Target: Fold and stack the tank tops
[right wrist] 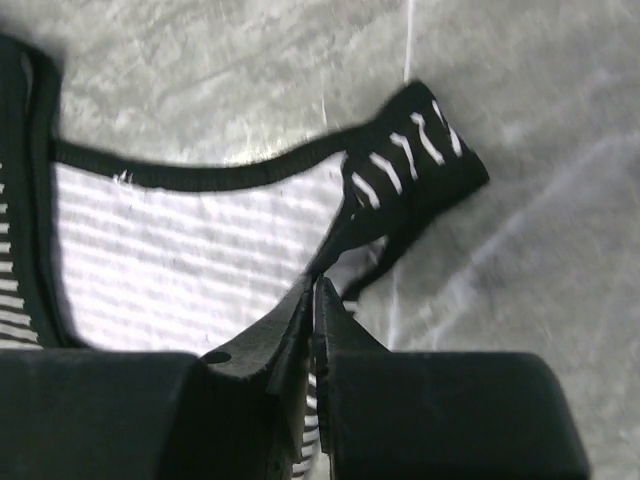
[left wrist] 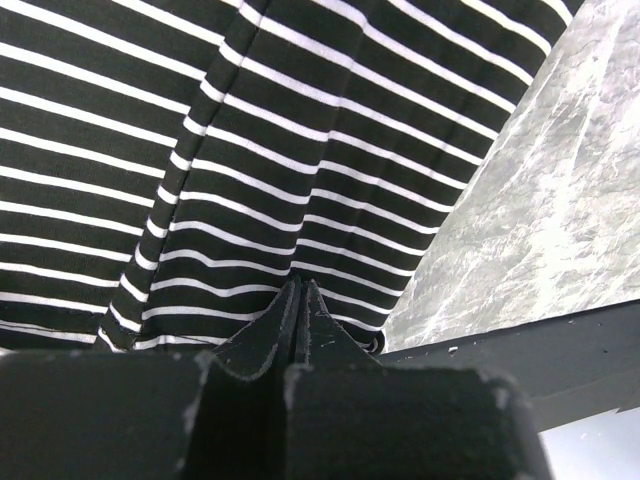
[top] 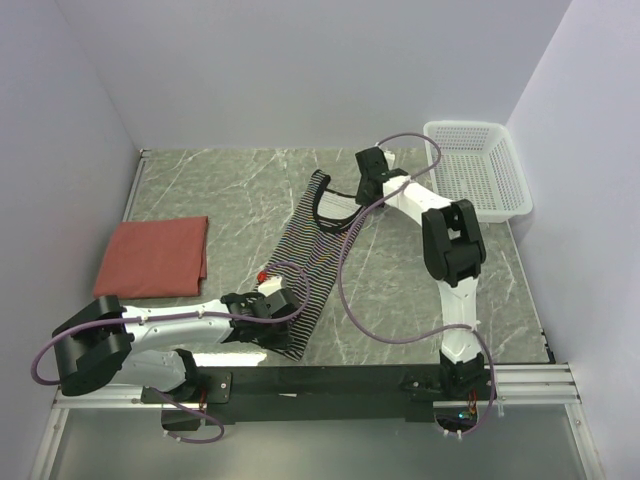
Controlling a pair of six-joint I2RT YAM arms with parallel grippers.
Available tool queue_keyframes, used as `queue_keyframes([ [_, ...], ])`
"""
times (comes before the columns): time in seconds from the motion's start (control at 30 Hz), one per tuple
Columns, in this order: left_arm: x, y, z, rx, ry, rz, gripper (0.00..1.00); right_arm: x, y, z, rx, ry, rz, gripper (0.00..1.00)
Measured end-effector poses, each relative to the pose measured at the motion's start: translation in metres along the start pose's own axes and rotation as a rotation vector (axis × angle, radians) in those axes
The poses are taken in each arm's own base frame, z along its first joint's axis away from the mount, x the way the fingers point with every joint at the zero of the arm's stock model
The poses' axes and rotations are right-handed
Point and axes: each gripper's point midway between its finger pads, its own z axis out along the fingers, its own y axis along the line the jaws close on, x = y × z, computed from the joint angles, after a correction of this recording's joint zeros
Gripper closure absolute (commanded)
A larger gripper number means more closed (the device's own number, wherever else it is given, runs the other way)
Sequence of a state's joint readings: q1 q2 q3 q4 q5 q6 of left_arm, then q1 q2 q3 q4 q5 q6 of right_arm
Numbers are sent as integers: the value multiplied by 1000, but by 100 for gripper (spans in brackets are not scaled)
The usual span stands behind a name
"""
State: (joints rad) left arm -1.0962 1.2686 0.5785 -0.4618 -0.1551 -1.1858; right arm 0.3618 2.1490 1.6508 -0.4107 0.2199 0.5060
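Note:
The black-and-white striped tank top (top: 315,250) lies stretched out diagonally on the marble table, neckline at the far end. My left gripper (top: 288,305) is at its near hem, and in the left wrist view its jaws (left wrist: 298,287) are pressed together on the striped cloth (left wrist: 300,150). My right gripper (top: 362,190) is at the far end by the shoulder. In the right wrist view it (right wrist: 317,283) is pinched on the cloth just below the black-trimmed strap (right wrist: 410,160). A brick-red tank top (top: 152,257) lies folded flat at the left.
A white mesh basket (top: 465,127) stands at the far right corner. Grey walls close in the table on three sides. The black mounting rail (left wrist: 540,350) runs along the near edge, just beyond the striped hem. Purple cables loop over both arms.

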Motion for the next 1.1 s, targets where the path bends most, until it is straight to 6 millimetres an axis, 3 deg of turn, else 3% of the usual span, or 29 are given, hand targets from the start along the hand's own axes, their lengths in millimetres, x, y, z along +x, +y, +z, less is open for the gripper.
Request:
queue_keyframes([
  [0.47, 1, 1, 0, 4, 11, 16, 99, -7, 18, 40, -2, 25, -22, 93],
  [0.67, 3, -1, 0, 17, 27, 36, 99, -23, 28, 47, -25, 26, -27, 90],
  [0.77, 4, -6, 1, 16, 44, 46, 99, -35, 33, 50, -47, 12, -18, 76],
  [0.87, 3, -19, 6, 20, 65, 64, 99, -43, 33, 50, -67, 3, -6, 54],
  [1.0, -3, -53, 19, 62, 91, 77, 99, -57, 30, 46, -100, -6, 9, 46],
  [1.1, -13, -93, 35, 129, 111, 69, 99, -82, 35, 32, -133, -43, 24, 43],
])
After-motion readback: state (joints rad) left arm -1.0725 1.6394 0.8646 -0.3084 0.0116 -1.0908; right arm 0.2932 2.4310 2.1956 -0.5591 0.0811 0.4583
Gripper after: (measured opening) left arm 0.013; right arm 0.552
